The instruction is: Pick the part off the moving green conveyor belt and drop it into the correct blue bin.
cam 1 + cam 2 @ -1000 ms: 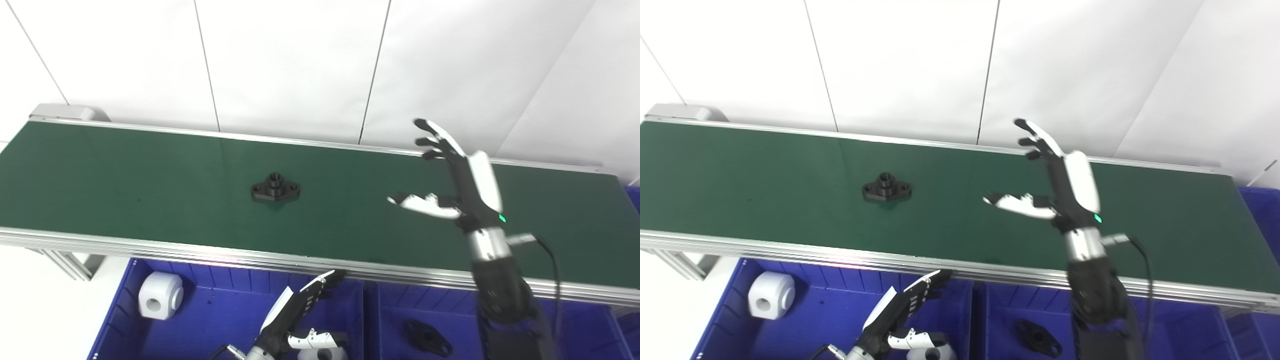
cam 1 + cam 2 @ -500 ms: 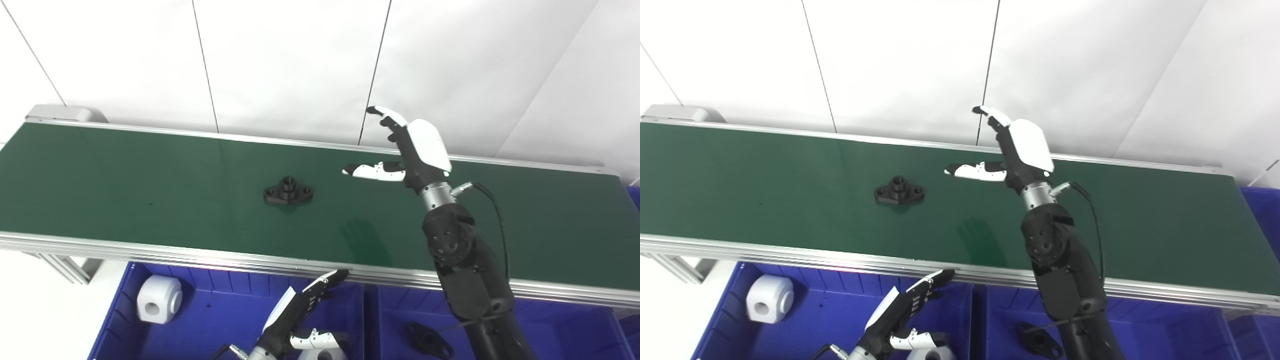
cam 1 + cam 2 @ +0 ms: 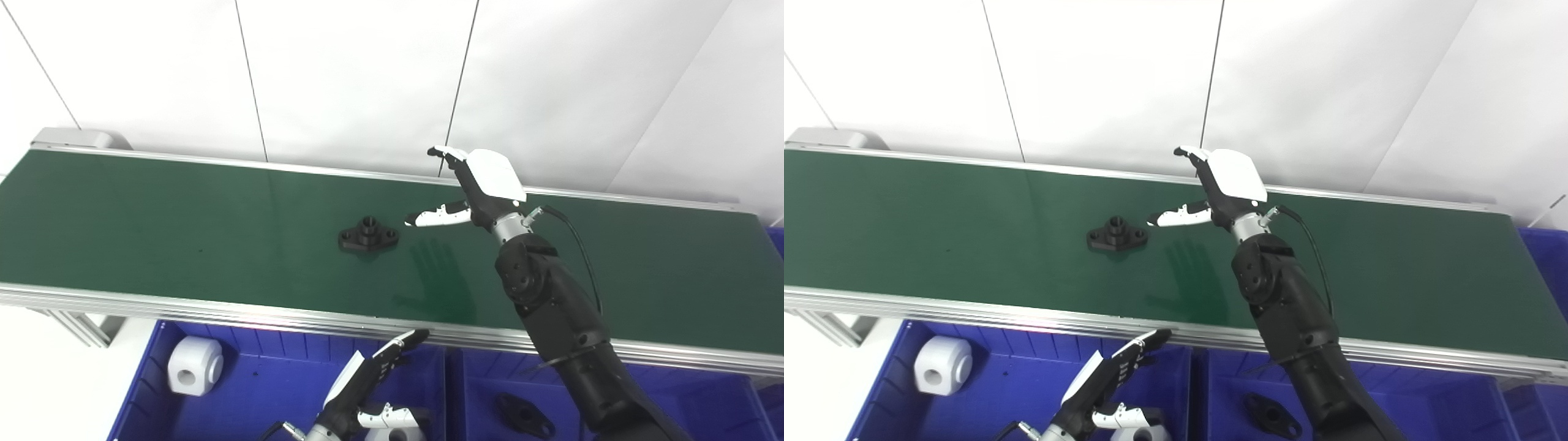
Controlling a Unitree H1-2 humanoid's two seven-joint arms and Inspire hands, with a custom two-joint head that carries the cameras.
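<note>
Left eye view and right eye view show nearly the same scene. Right eye view shows a bit more of the blue bin at the far right edge [image 3: 1546, 245]; left eye view only catches its corner. Otherwise no difference worth noting.

Black part [image 3: 368, 233] lies flat on the green belt [image 3: 153, 214], about mid-length, between near and far rails. Nothing touches it.

Right hand [image 3: 474, 187] hangs over the belt just right of the part, clear of it. Fingers [image 3: 446, 153] spread, thumb pointing left toward the part, holding nothing. Its shadow falls on the belt just right of the part. Right forearm crosses the near rail and covers part of the right near bin [image 3: 704, 398].

Left hand [image 3: 367, 386] sits low over the left near bin [image 3: 275, 367], fingers straight and apart, tips at the belt's near rail, holding nothing. It partly hides a white piece [image 3: 392, 432] at the bottom edge.

Count:
- black parts: two, one on the belt, one flat plate [image 3: 525, 415] in the right near bin
- white blocks: one clear [image 3: 195, 365] in the left near bin, plus the half-hidden white piece
- blue bins: two near, one at far right
- hands: two

White panel wall [image 3: 367, 79] behind the belt. Worktop under the bins not visible.
</note>
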